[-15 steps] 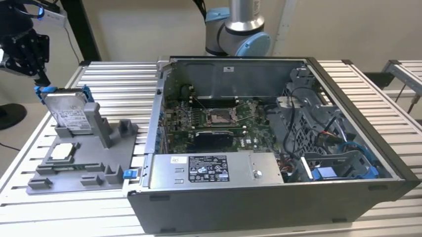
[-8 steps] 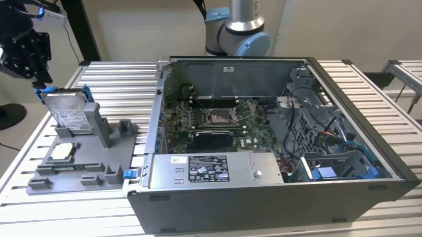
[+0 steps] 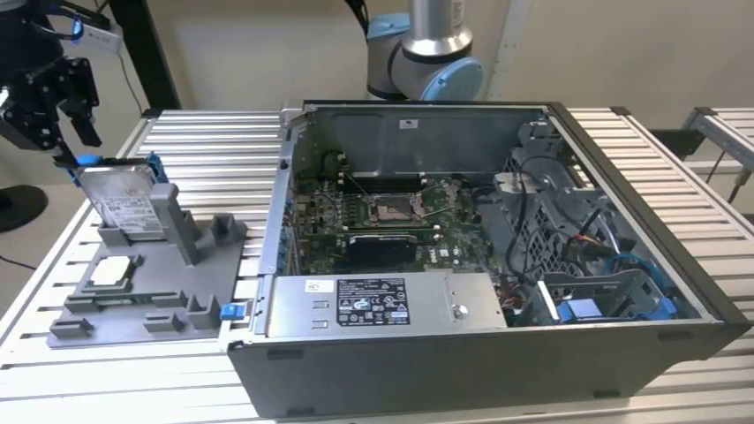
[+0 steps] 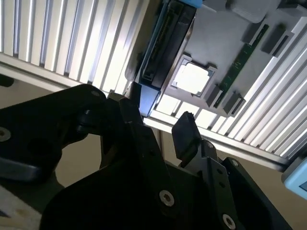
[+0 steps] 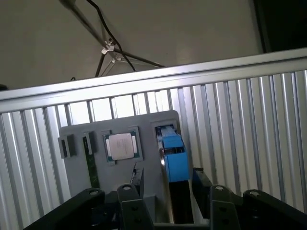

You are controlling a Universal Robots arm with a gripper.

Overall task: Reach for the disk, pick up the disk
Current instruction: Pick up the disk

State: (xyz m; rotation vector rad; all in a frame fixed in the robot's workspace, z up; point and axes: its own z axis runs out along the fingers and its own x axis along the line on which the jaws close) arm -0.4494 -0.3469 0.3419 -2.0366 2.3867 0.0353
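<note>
Exterior view: one disk (image 3: 118,199) stood on edge in a slot of one grey fixture plate (image 3: 154,305) on the slatted desk (image 3: 200,132), to the exterior view's left of one open computer case (image 3: 471,371). One square processor chip (image 3: 109,270) lay flat on the plate, just nearer than the disk. In the second wrist view, one green memory stick (image 4: 244,51) sat in a groove of the same plate.

One black hand (image 3: 73,132) hung over the disk's left upper corner, pointing down and close to its blue frame. I could not tell whether they touched. In both wrist views its two fingers (image 4: 184,132) (image 5: 201,179) were spread with nothing pinched, and the disk's edge (image 5: 172,153) lined up with the gap between them. One arm base (image 3: 425,53) stood on the far side of the case.
</note>
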